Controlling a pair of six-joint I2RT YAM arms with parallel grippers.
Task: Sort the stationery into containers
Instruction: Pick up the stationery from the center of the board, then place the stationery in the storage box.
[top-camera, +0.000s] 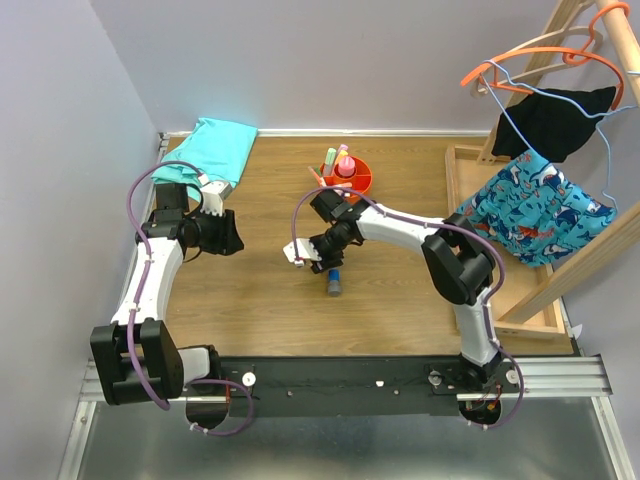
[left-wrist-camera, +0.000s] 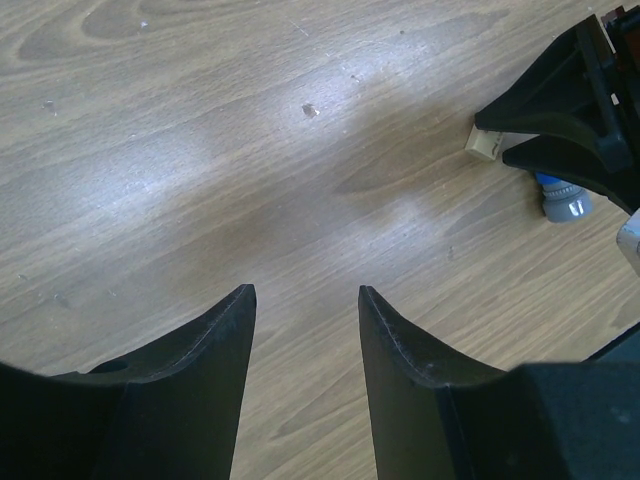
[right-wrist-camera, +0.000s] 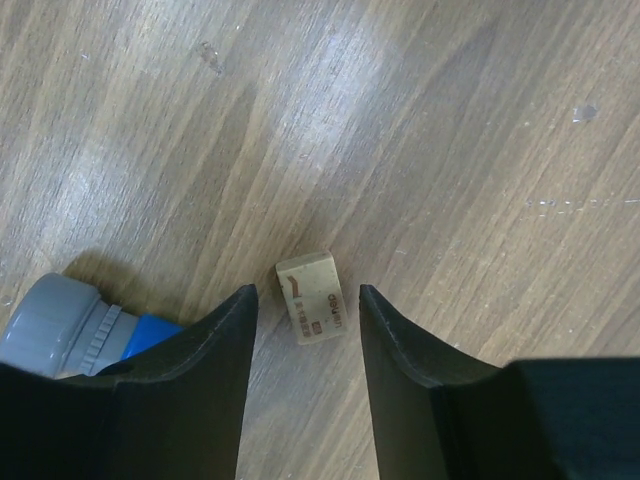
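The tan block (right-wrist-camera: 312, 298) lies flat on the wooden table, between the tips of my open right gripper (right-wrist-camera: 305, 292), untouched. The small blue-grey cylinder (right-wrist-camera: 80, 325) lies just left of the left finger. From above, the right gripper (top-camera: 308, 252) hovers mid-table over the block (top-camera: 296, 250), with the cylinder (top-camera: 333, 283) beside it. The round orange-red organiser (top-camera: 350, 180) stands behind, with pink, orange and green highlighters upright in it. My left gripper (top-camera: 228, 236) is open and empty over bare wood (left-wrist-camera: 305, 290); its view shows the block (left-wrist-camera: 483, 146) and cylinder (left-wrist-camera: 563, 197) at right.
A teal folded cloth (top-camera: 218, 146) lies at the back left corner. A large shallow wooden tray (top-camera: 520, 300) and a wooden rack with hangers and clothes (top-camera: 545, 190) stand on the right. A wall bounds the table's left side.
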